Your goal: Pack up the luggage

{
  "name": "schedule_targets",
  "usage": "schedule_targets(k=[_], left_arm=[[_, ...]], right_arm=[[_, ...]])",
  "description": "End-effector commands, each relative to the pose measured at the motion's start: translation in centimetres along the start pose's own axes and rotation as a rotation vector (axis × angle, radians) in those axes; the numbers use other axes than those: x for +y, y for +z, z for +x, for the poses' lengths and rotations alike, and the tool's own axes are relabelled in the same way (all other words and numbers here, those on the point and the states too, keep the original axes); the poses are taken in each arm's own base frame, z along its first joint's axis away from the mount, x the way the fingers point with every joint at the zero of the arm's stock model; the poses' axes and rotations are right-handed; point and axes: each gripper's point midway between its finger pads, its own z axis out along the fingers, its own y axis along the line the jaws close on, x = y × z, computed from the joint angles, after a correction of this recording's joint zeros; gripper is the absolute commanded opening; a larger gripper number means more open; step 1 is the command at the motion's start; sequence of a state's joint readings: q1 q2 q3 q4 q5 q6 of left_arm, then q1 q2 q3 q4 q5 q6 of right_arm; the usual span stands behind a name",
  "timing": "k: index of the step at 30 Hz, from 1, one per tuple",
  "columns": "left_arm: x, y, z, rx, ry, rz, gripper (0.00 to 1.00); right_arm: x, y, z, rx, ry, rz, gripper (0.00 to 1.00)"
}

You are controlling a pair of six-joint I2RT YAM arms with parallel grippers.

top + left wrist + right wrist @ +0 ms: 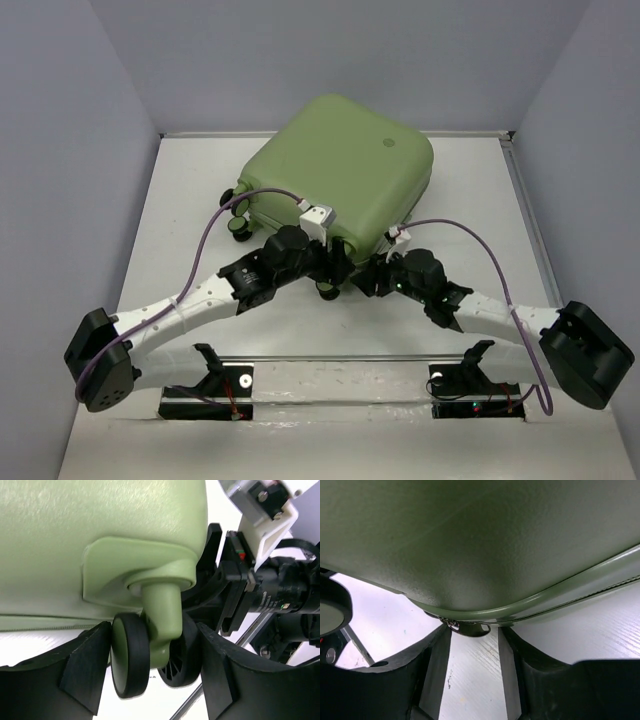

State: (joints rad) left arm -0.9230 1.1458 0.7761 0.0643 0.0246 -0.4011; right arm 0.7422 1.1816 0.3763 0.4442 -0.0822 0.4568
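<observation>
Left gripper (150, 652) is straddling a caster wheel (129, 656) at the near edge of the luggage (340, 170), its jaws standing apart with one black finger (85, 665) on either side of the wheel; whether either finger is actually touching the tyre cannot be told. The luggage is lying flat and shut, pale green shell uppermost, on the worktop (190, 200), with both arms reaching in to its near side. The right gripper (472, 647) is sitting low beneath the luggage's rounded rim, jaws likewise apart; a small metal zipper pull (467, 628) is hanging just under that rim, between the two fingers and not yet pinched.

Judging from this arrangement, each arm is taking a separate job. The left one seems to be bracketing the wheel so that the luggage is not rolling or sliding away across the worktop, and the right one seems to be lining up on the pull so that it can draw the zip along the seam (580, 587). With the shell closed and nothing left on the worktop to pack, the packing is looking nearly finished; closing up the luggage is likely the step in hand. The pull is small and dangling, so a closing grip could be slipping past it.
</observation>
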Motion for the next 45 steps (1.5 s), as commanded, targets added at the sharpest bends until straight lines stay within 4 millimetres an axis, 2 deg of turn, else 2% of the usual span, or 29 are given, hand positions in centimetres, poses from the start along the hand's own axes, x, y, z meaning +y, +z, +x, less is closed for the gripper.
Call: schedule_targets(k=[1, 4, 6, 7, 10, 11, 13, 19, 23, 26, 29, 30, 31, 32, 33, 34, 35, 36, 37, 38, 39, 40, 43, 45], left_arm=[[-2.0, 0.3, -2.8, -0.063, 0.017, 0.078, 0.69], [-2.1, 0.6, -2.8, -0.060, 0.015, 0.084, 0.61], [-2.2, 0.7, -3.0, -0.064, 0.008, 0.095, 0.47], [-2.3, 0.8, -3.0, -0.065, 0.006, 0.101, 0.36], [-2.8, 0.8, -3.3, -0.072, -0.005, 0.127, 0.23], [-2.9, 0.9, -3.3, -0.075, -0.008, 0.134, 0.15], [-3.2, 1.0, -3.6, -0.081, -0.021, 0.151, 0.07], [-5.2, 1.3, -5.7, -0.140, -0.083, 0.247, 0.06], [-7.8, 1.5, -8.6, -0.204, -0.167, 0.353, 0.06], [-10.2, 1.2, -11.7, -0.282, -0.251, 0.443, 0.06], [-12.0, 0.7, -14.2, -0.354, -0.328, 0.526, 0.06], [-13.3, -0.1, -15.7, -0.396, -0.337, 0.567, 0.06], [-13.7, 0.2, -16.0, -0.400, -0.350, 0.574, 0.06], [-14.7, -0.2, -17.2, -0.425, -0.352, 0.595, 0.06], [-15.3, -0.4, -17.8, -0.441, -0.356, 0.610, 0.06], [-16.4, -0.3, -17.8, -0.427, -0.369, 0.637, 0.06], [-17.4, -0.9, -18.7, -0.440, -0.376, 0.672, 0.06], [-18.2, -1.3, -19.2, -0.453, -0.383, 0.705, 0.06], [-19.0, -1.1, -19.0, -0.439, -0.400, 0.722, 0.06], [-19.4, -1.2, -19.2, -0.445, -0.409, 0.731, 0.06], [-19.9, -1.5, -19.9, -0.467, -0.418, 0.738, 0.06], [-20.5, -1.5, -19.6, -0.461, -0.425, 0.748, 0.06], [-20.8, -2.3, -20.0, -0.473, -0.410, 0.757, 0.06], [-19.6, -1.9, -19.3, -0.472, -0.356, 0.683, 0.11]], right_arm=[[1.9, 0.3, -5.8, -0.227, -0.010, -0.044, 0.42], [2.5, 0.3, -6.0, -0.244, -0.003, -0.065, 0.35], [2.9, 0.3, -6.1, -0.249, 0.003, -0.078, 0.30], [2.9, 0.3, -6.0, -0.250, 0.004, -0.079, 0.25], [3.0, 0.1, -6.3, -0.274, 0.012, -0.062, 0.08], [2.9, 0.0, -6.1, -0.273, 0.016, -0.061, 0.07], [3.3, -0.3, -5.4, -0.268, 0.013, -0.067, 0.07], [3.1, -1.6, -2.8, -0.253, 0.036, -0.023, 0.07], [3.9, -2.4, -2.3, -0.276, 0.055, -0.021, 0.07], [5.0, -2.7, -3.3, -0.327, 0.064, -0.042, 0.07], [7.2, -2.6, -5.3, -0.395, 0.070, -0.090, 0.07], [8.6, -2.8, -6.2, -0.434, 0.062, -0.128, 0.07], [9.1, -2.5, -6.7, -0.456, 0.058, -0.125, 0.07], [9.6, -2.5, -7.2, -0.485, 0.047, -0.137, 0.07], [10.5, -2.9, -8.6, -0.548, 0.061, -0.169, 0.07], [10.7, -2.3, -8.0, -0.545, 0.052, -0.161, 0.07], [10.9, -2.1, -8.6, -0.576, 0.044, -0.160, 0.07], [12.1, -2.7, -9.6, -0.636, 0.069, -0.206, 0.07], [12.1, -1.7, -8.7, -0.625, 0.060, -0.197, 0.07], [12.3, -1.5, -9.0, -0.646, 0.071, -0.203, 0.07], [13.5, -1.9, -10.1, -0.697, 0.093, -0.242, 0.07], [14.1, -1.9, -9.8, -0.706, 0.101, -0.250, 0.07], [14.0, -1.8, -8.9, -0.702, 0.105, -0.246, 0.07], [12.8, -1.7, -7.7, -0.642, 0.093, -0.193, 0.07]])
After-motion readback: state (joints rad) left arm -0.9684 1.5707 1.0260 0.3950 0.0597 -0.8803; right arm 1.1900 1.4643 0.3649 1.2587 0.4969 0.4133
